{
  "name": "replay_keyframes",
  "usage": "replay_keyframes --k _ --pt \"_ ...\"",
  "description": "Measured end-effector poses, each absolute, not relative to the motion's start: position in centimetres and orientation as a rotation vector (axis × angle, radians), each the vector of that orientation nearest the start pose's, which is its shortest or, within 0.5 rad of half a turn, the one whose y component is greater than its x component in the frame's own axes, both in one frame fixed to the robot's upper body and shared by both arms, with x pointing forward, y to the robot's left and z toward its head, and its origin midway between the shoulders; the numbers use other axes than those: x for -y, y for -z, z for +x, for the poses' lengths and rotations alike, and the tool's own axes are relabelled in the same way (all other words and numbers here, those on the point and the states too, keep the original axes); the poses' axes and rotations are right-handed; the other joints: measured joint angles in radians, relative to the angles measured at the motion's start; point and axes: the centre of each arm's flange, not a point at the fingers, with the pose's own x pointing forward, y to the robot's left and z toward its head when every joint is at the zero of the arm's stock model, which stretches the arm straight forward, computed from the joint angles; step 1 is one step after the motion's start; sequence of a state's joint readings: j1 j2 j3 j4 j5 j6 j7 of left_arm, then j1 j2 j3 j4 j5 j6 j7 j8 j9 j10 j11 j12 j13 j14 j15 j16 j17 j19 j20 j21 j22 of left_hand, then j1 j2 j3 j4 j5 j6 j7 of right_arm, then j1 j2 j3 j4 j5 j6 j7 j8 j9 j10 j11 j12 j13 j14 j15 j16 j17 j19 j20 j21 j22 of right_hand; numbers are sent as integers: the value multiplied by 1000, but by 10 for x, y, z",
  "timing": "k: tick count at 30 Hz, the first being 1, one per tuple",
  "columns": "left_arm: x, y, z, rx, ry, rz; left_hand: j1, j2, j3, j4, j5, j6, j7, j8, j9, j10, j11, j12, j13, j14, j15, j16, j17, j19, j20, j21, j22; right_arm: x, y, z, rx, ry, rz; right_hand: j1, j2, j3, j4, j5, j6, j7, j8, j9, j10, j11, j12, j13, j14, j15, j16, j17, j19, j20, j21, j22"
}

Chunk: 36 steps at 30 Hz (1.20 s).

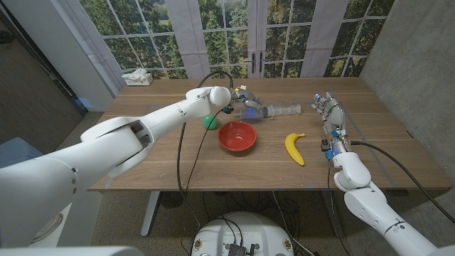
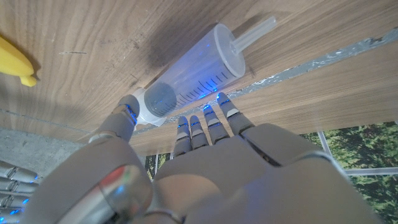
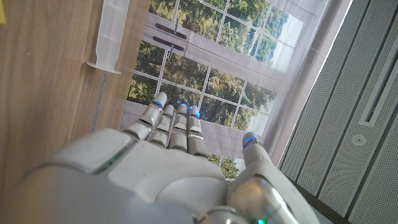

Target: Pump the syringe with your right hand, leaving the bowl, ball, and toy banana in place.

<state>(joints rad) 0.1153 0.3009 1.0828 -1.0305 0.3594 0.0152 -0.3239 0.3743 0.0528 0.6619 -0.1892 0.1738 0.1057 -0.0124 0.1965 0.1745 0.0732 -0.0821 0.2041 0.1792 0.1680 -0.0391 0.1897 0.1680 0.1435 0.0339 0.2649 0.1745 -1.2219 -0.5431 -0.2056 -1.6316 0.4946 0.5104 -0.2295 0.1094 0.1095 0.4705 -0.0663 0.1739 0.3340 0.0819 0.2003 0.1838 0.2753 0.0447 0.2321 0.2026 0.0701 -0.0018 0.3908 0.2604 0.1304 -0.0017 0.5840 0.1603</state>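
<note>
The syringe is lying on its side on the desk, toward the far edge and a little right of the middle, its plunger end pointing right. In the left wrist view the syringe is showing a clear barrel with printed marks, a grey stopper inside and a pale nozzle sticking out from the front end.

The left robot hand is reaching across from the left and sitting at the syringe's barrel. From the left wrist view the left robot hand is holding its open fingertips beside the barrel with the thumb by the flange at the plunger end — not yet touching it.

The right robot hand is standing beyond the plunger end, raised well clear of it, fingers extended and slightly apart, holding nothing. The right wrist view is showing the right robot hand with straight fingers and the syringe's plunger end lying ahead of it, apart.

Nearer the robot, a red bowl is sitting in front of the syringe. A green ball is lying just left of the bowl, partly behind the left arm. A toy banana is lying right of the bowl — between it and the right arm. A tissue box is sitting at the far left corner.
</note>
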Motion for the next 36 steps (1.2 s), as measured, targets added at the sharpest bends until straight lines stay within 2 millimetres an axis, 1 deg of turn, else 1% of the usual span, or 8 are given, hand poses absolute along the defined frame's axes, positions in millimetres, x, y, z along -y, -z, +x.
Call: replay_keyframes --k 2,4,10,16,19,25,32,36 --pt "-32 -86 698 483 482 1538 4 -4 0 0 0 0 0 7 0 0 0 0 0 0 0 0 0 2 2 0 0 318 71 546 802 2 67 0 0 0 0 0 0 0 0 0 0 0 0 0 0 0 0 0 0 0 -4 0" --pt "-25 -87 697 479 482 1566 9 1 0 0 0 11 0 8 0 6 -5 0 0 0 0 0 0 2 2 -6 0 318 72 546 802 4 68 0 0 -2 -2 0 0 0 0 0 0 0 0 0 0 0 0 0 0 0 -4 0" --pt "-19 -87 699 448 475 1616 29 0 0 0 0 23 2 8 0 18 0 0 0 9 2 0 2 2 2 -9 5 320 72 546 802 9 71 0 0 -3 -3 0 0 0 0 0 0 0 0 0 10 -1 0 0 4 -4 -4 0" --pt "-14 -87 700 425 466 1657 53 0 0 0 0 36 -11 15 0 35 -4 0 0 9 2 0 2 2 2 -14 5 322 73 546 801 16 70 0 0 -3 -3 0 0 0 0 0 7 0 0 0 11 0 0 0 4 -4 -15 0" --pt "-12 -87 700 421 458 1674 61 0 0 0 0 40 -7 15 0 41 -6 0 0 9 2 0 2 7 7 -14 5 323 74 546 800 19 70 0 0 -3 -3 0 5 5 0 0 12 1 0 0 11 0 0 0 4 -4 -16 0" --pt "-9 -86 699 418 445 1702 80 9 0 0 0 50 -7 15 0 52 -6 8 0 18 3 0 2 13 8 -13 5 324 75 546 799 22 70 0 0 -3 -3 0 11 0 0 0 12 2 0 0 11 0 0 0 4 -4 -16 0" --pt "-7 -85 698 423 433 1720 106 19 6 0 0 57 -11 15 0 71 -8 9 0 34 -2 0 2 21 7 -17 5 325 76 545 800 23 72 0 0 -5 0 0 16 5 0 0 20 2 0 0 15 3 0 0 11 4 -23 0" --pt "-6 -83 697 430 427 1729 121 30 8 1 0 63 -5 15 0 76 -6 9 0 46 1 0 2 27 12 -17 5 326 78 546 798 23 75 0 0 -7 2 0 16 5 0 0 25 0 0 0 23 2 0 0 11 4 -23 0"
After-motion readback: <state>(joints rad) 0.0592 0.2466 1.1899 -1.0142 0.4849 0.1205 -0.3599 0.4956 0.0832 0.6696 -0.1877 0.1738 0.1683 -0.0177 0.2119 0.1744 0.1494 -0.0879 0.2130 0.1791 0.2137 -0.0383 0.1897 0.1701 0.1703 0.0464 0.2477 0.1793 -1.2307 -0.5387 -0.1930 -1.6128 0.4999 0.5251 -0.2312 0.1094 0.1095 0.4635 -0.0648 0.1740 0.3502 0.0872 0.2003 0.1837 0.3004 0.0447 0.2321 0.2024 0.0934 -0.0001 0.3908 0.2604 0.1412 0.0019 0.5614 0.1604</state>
